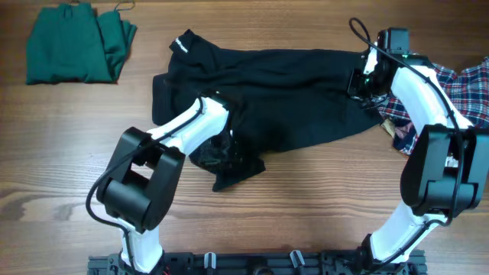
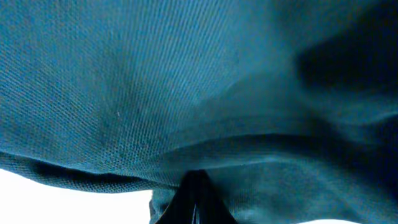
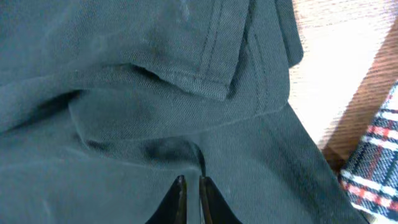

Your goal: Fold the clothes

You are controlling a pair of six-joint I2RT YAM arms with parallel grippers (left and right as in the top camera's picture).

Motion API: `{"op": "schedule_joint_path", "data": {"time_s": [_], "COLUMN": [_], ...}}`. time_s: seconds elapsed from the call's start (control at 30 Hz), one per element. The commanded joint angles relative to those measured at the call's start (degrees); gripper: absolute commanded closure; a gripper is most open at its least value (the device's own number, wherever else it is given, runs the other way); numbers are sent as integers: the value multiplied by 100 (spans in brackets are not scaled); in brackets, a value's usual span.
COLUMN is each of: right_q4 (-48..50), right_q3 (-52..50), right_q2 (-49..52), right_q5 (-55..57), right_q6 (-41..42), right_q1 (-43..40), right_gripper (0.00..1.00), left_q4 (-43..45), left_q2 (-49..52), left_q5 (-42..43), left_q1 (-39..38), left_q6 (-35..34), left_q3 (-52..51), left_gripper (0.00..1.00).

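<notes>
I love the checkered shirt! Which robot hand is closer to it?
Right. The right gripper sits at the black garment's right edge, beside the checkered shirt; the left gripper is at the garment's lower left, farther away.

Overhead view is lit pretty evenly with soft light from above. It's sharp all over, with just faint shadows under the arms on the table (image 1: 306, 198). The black garment (image 1: 306, 84) swallows most fold detail though. Left wrist view is mushy, far too close, teal-tinted, and its bottom edge is blown white. Right wrist view is crisper and the stitching is readable, but the wood at top right is overexposed.
</notes>
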Motion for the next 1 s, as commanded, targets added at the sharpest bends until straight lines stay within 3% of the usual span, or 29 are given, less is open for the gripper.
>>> {"op": "schedule_joint_path", "data": {"time_s": [0.0,0.37,0.47,0.57,0.8,0.97], "right_q4": [109,-26,-175,-304,-800,-581], "right_q3": [-85,-85,-85,-85,-85,-85], "right_q2": [-26,-26,-26,-26,-26,-26], "right_q5": [-22,-24,-24,-24,-396,-505], "right_q6": [-13,9,7,7,-57,-57], "right_q1": [-13,-13,-13,-13,-13,-13], "right_gripper": [89,89,89,89,90,90], "left_q4": [-4,-540,-748,-1008,-1080,-1086], "left_q2": [-90,-90,-92,-92,-114,-411], "left_q5": [264,404,15,-535,-929,-953], "left_q1": [-9,13,153,531,1777,1943], "left_q6": [-57,-192,-448,-702,-651,-636], "left_q3": [-295,-1176,-1176,-1176,-1174,-1167], "left_gripper": [96,96,96,96,96,96]}}
